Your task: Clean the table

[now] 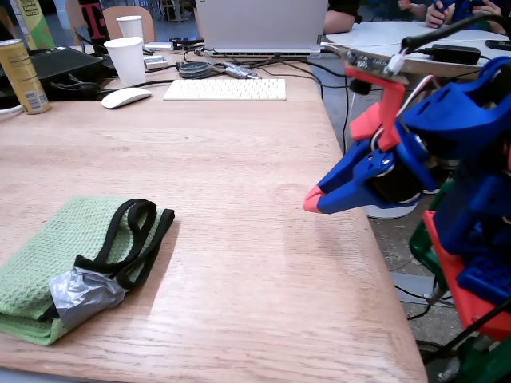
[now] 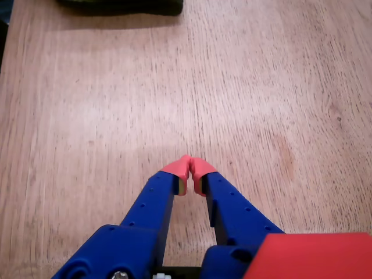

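The table (image 1: 239,183) is a wide light oak top; in the wrist view its bare wood (image 2: 192,87) fills the frame. A folded green cloth (image 1: 56,255) lies near the front left corner, with a black strap (image 1: 132,239) and a patch of grey tape (image 1: 80,291) on it. Its dark edge (image 2: 122,6) shows at the top of the wrist view. My blue gripper with red fingertips (image 1: 313,201) hovers over the table's right side, well right of the cloth. Its tips (image 2: 190,168) touch, shut on nothing.
At the back stand a white keyboard (image 1: 225,88), a white mouse (image 1: 125,97), two paper cups (image 1: 126,61), a yellow can (image 1: 21,76), a laptop (image 1: 262,25) and cables. A white round table (image 1: 399,36) sits beyond the right edge.
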`<state>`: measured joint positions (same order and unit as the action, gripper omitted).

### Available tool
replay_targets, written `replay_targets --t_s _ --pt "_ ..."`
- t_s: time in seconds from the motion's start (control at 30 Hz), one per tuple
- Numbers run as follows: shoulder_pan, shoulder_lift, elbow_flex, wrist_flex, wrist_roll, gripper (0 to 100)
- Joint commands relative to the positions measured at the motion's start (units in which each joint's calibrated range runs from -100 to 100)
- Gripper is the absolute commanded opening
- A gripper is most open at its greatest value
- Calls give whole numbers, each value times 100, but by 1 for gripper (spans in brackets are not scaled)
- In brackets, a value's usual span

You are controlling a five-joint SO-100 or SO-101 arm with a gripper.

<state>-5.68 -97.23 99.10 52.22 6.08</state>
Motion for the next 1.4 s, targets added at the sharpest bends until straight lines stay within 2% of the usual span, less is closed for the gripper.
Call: replay_targets --t_s 0.0,0.63,1.1,1.37 --pt "-1648 -88 -14 -1067 -1074 0" --pt "-1665 -28 -33 -1067 -1070 0" --pt "-1631 6147 -5705 -969 -1060 0" --pt "-1631 8282 -7791 -960 -1055 0"
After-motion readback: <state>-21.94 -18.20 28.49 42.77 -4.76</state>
